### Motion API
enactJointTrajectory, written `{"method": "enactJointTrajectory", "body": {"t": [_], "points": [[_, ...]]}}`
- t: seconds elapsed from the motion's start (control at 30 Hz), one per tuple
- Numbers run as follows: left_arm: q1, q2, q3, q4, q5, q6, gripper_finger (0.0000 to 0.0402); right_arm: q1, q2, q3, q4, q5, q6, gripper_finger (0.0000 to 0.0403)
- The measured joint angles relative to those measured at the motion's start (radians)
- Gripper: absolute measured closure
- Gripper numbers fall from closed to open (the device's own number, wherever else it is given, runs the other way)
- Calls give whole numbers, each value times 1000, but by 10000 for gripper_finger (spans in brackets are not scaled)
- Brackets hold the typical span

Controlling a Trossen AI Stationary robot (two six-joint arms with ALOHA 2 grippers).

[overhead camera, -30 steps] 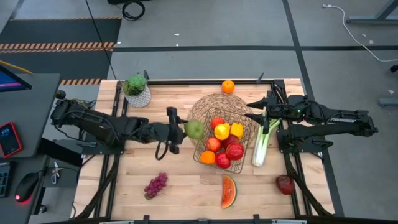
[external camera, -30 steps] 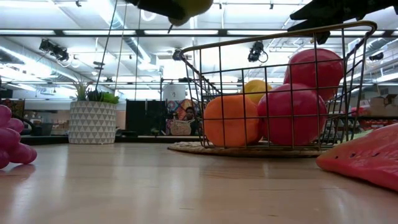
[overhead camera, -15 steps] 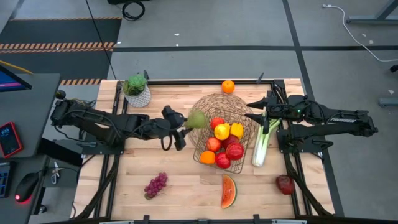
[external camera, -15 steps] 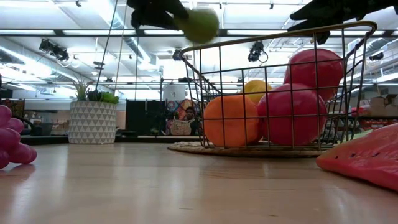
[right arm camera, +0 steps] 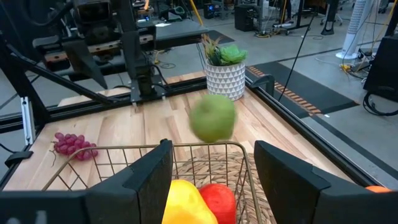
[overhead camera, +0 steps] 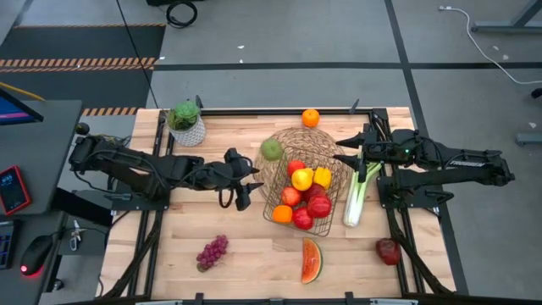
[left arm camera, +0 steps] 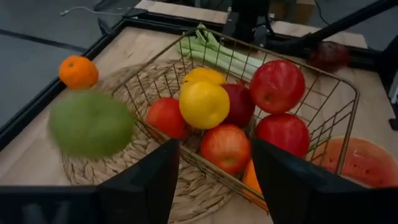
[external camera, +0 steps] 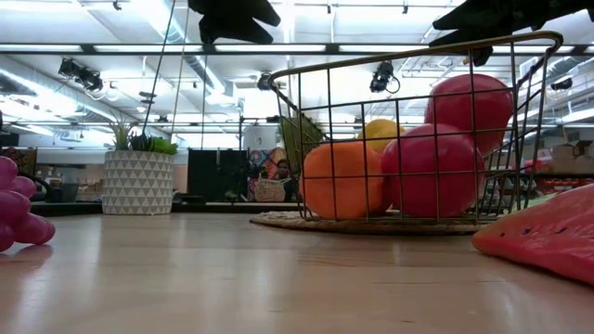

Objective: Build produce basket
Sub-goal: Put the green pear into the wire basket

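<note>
Left gripper (overhead camera: 247,180) open w/ nothing in it, just left of basket (overhead camera: 277,151). Green pear (overhead camera: 271,149) at basket's far-left rim, free of gripper. Right gripper (overhead camera: 345,151) part open at basket's right.

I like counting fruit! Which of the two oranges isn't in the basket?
The orange alone at the table's far edge, outside the wire basket. The other orange lies inside, among the red apples.

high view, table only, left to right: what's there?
Potted plant → grapes → left gripper → green pear → basket → celery stalk → red apple.
</note>
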Motion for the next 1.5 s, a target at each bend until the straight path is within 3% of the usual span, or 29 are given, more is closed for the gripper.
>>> {"method": "enactJointTrajectory", "body": {"t": [0.23,0.6,0.8,1.1,1.37,1.5], "points": [[63,102,-2,-293,-30,-26,206,0,0,0,0,0,0,172],[141,273,-1,-425,-39,133,214,0,0,0,18,0,0,172],[208,252,0,-436,-99,161,240,0,0,0,24,0,0,172],[353,241,-1,-443,-102,197,264,0,2,0,41,0,0,172],[413,241,-1,-501,-98,291,252,0,2,0,46,0,0,172],[431,241,-1,-524,-17,266,223,0,3,0,46,0,0,172]]}}
